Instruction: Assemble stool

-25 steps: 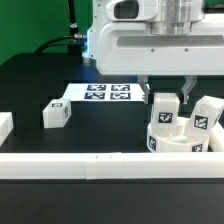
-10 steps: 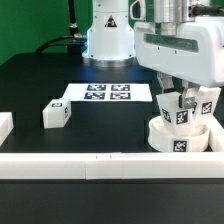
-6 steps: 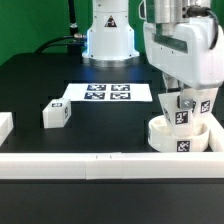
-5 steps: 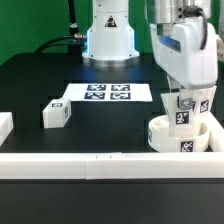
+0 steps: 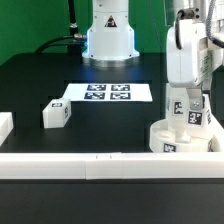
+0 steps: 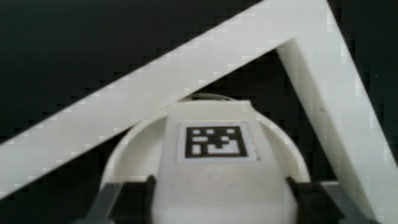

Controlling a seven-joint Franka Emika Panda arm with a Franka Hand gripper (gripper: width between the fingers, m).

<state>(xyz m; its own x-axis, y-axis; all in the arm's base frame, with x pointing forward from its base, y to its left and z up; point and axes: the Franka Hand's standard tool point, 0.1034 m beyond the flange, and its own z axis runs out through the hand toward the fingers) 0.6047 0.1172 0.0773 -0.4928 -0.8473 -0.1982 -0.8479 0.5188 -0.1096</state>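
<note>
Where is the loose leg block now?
The loose leg block sits on the exterior view's left, just beside the marker board, well apart from the seat.

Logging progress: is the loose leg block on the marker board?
No, the leg block lies on the table, apart from the marker board.

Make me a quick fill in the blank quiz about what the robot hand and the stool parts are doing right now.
1. The hand grips a leg that stands on the round ____.
2. The loose leg block lies toward the exterior view's ____, apart from the hand.
3. The table is ____ in colour.
Missing words: seat; left; black.
</note>
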